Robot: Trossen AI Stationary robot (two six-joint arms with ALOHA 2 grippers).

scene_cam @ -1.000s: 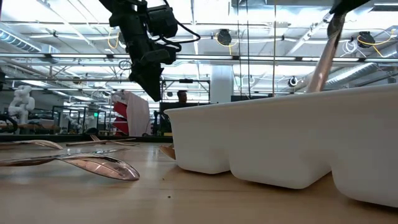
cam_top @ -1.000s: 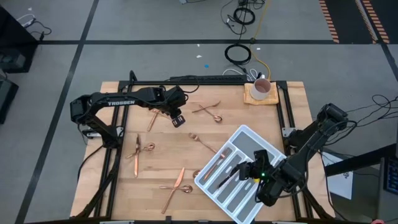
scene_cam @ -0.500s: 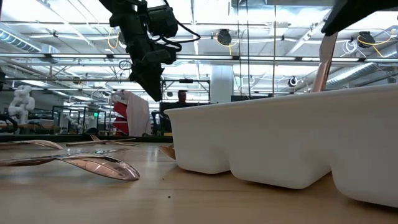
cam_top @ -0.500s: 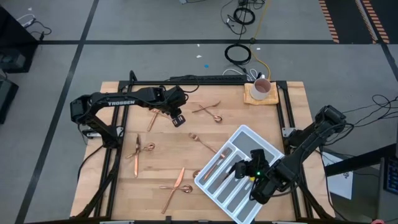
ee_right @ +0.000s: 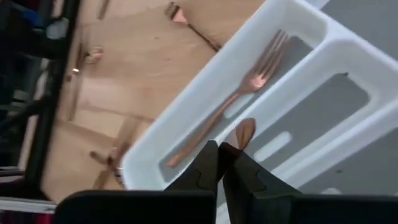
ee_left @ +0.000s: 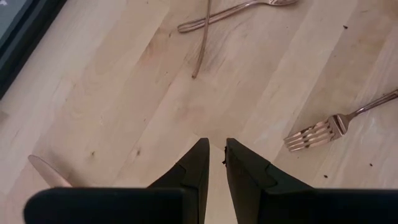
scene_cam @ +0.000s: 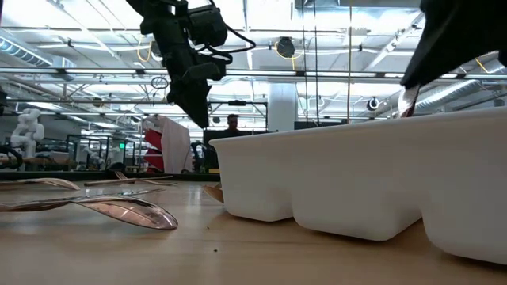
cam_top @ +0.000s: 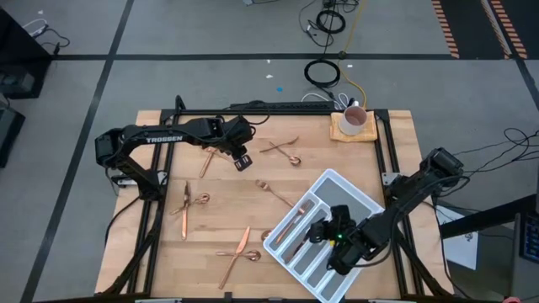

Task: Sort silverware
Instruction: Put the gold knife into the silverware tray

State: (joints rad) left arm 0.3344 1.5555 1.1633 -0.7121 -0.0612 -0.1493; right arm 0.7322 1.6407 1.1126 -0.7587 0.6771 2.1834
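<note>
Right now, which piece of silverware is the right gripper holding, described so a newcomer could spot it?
Find the white divided tray at the table's right front. The right gripper hangs over it, shut on a copper knife above the second compartment. Its neighbour, a fork, lies flat in the outer compartment; the knife is held up.

white tray (cam_top: 333, 189), copper silverware (cam_top: 238, 251), white mug (cam_top: 354, 118)

My closed gripper (ee_right: 219, 151) is pinching a copper knife (ee_right: 241, 132) over a white tray (ee_right: 323, 50); a fork (ee_right: 249, 84) is lying in the neighbouring compartment.
</note>
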